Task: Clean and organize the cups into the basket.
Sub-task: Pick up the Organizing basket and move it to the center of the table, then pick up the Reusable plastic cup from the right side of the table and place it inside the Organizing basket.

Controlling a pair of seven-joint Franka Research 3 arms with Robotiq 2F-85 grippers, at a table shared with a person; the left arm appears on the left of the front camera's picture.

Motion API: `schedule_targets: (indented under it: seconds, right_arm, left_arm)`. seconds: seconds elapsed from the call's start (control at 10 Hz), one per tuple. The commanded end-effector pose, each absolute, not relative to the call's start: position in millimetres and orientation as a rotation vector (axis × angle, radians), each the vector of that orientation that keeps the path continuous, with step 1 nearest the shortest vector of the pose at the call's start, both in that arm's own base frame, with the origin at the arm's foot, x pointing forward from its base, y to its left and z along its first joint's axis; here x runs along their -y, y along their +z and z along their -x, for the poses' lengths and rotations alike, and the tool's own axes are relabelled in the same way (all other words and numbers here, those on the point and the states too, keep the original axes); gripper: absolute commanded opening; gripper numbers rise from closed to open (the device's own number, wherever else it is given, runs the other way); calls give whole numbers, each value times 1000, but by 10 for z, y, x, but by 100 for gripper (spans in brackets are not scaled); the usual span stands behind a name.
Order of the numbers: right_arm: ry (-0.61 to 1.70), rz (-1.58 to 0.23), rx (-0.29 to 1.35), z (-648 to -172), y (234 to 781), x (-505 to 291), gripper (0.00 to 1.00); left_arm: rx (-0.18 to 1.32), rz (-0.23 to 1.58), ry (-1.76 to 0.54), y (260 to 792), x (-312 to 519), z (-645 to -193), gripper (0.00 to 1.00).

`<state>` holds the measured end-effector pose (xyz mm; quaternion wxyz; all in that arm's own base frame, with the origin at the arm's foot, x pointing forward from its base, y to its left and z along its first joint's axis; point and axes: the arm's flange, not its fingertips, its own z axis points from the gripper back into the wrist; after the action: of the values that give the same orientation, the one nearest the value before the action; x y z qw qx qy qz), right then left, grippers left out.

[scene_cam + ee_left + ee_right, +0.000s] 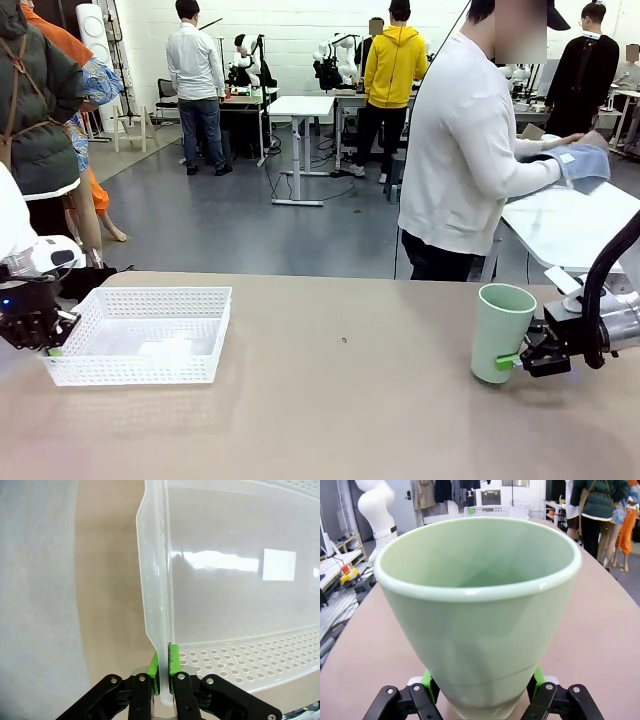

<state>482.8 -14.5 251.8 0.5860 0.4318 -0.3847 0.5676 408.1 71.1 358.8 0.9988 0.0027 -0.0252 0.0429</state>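
A pale mint green cup [500, 330] stands upright near the table's right side. My right gripper [515, 360] reaches in from the right and straddles its lower part. In the right wrist view the cup [480, 605] stands between the green pads [431, 680] of the right gripper [482, 680]. Whether the pads press on it I cannot tell. The white lattice basket [150, 292] sits at the left with nothing in it. My left gripper [45, 345] is shut on its near-left rim. The left wrist view shows the basket's wall [155, 580] pinched in the left gripper [163, 662].
The tan table [340, 400] runs bare between basket and cup. A person in a white top [460, 150] stands beyond the far edge, turned to a white side table [570, 220], hands on a blue cloth [585, 160].
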Motion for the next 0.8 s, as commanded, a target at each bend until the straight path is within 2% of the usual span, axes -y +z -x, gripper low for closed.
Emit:
schedule_targets:
  seconds: [0.0,0.4,0.7]
  right_arm:
    - [1225,-1021,840,-4773,3005,154,21]
    - [1189,-933,897,-4600,4200,193,21]
    - [1105,-906,957,-4554,4881,374,21]
  left_arm:
    - [54,-11,82,3768,-351,-4072,0]
    - [56,-107,28,3931,451,-4192,0]
    - [44,-118,16,3948,1063,-4286,0]
